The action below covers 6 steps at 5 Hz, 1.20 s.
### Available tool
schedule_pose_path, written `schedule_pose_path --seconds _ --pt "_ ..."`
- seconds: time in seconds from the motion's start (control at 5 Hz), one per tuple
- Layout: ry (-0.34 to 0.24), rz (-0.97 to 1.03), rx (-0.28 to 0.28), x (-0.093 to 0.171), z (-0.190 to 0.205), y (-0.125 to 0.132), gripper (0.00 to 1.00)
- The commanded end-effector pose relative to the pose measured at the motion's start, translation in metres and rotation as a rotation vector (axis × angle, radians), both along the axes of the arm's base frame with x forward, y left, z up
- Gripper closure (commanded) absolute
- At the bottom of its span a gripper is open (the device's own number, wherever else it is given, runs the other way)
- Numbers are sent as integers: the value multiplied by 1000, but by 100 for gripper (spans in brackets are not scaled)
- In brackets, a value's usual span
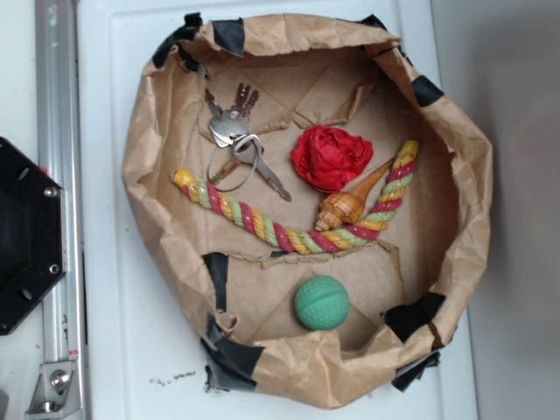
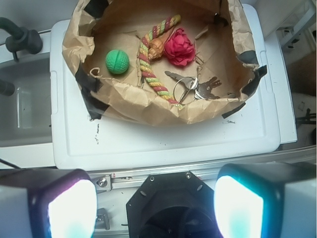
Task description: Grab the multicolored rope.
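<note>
Down on the white bench (image 1: 131, 350) sits a crumpled brown paper bowl (image 1: 157, 175). Inside, the multicolored rope (image 1: 289, 234) bends like a smile, yellow, pink and green, touching a seashell (image 1: 346, 206). Well apart, the tool (image 2: 154, 208) hangs spread wide, holding nothing.

Bright, even light throughout, soft shadows inside the paper bowl (image 1: 157, 175) (wrist view: pincer pads (image 2: 72, 210) blurred, glaring white).
</note>
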<state>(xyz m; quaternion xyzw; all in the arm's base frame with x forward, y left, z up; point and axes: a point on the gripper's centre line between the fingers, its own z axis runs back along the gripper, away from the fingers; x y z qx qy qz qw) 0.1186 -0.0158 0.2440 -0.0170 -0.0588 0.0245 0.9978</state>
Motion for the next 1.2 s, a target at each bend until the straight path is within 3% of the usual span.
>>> schedule_pose_path --seconds 0.0,0.4,0.6,0.8,1.0 --pt "0 0 0 0 0 0 0" --pt "23 -56 157 100 -44 5 0" --pt "34 -87 173 150 -81 5 0" --pt "88 -155 175 163 -126 1 0" --pt "137 -224 177 154 -162 7 0"
